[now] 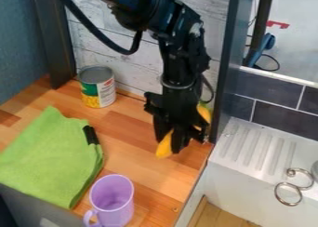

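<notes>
- Camera view, upper centre: the black gripper (178,142) hangs downward over the rear right part of the wooden counter (130,133), near the dark upright post (227,68).
- Object at the gripper: an elongated yellow item (164,147), perhaps a toy banana. It slants behind the gripper, its lower end showing at lower left and its other end at upper right, close to the post.
- State of the claw: how far it is open cannot be told, since its dark parts overlap; nor can it be told whether the yellow item is gripped or only lies behind.
- Step in hand (judged): handling of the yellow item, at the stage of grasp or release.
- Next move (judged): if the grasp is secure, a straight lift clear of the post; if the item is free, careful alignment across its narrow width, or a clean withdrawal.
- Surroundings: an upright can (97,89) by the rear wall; a green cloth (49,158) spread at left; an upright purple cup (112,200) at the front; a white sink (264,151) at right, beyond the counter.
</notes>
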### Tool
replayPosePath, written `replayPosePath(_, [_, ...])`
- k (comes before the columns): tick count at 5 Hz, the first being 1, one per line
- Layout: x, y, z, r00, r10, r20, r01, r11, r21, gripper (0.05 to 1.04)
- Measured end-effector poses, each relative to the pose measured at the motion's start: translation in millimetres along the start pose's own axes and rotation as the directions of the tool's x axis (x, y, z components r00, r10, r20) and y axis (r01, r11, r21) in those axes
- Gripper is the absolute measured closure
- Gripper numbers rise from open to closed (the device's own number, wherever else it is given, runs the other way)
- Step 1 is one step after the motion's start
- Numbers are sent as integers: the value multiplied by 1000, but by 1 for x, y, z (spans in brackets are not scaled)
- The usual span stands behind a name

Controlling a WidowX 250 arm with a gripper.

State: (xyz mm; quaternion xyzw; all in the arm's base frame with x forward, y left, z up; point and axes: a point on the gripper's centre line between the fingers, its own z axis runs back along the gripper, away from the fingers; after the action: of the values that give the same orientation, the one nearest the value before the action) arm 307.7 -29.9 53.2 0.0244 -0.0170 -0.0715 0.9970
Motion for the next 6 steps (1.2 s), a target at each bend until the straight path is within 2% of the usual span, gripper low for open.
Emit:
replayPosePath(1, [-9, 9, -7, 998, 36, -44, -34, 999, 30, 696])
replayPosePath(2, [-19, 27, -15, 993, 102, -63, -100, 994, 38, 696])
replayPosePath(3, [-20, 25, -31, 992, 83, -94, -81, 997, 18, 696])
replayPosePath(4, [-16, 22, -39, 994, 74, -79, -75, 997, -4, 696])
replayPosePath(5, [-20, 20, -43, 993, 51, -109, -54, 998, -20, 627])
replayPosePath(6, [-24, 21, -41, 990, 40, -133, -45, 998, -40, 313])
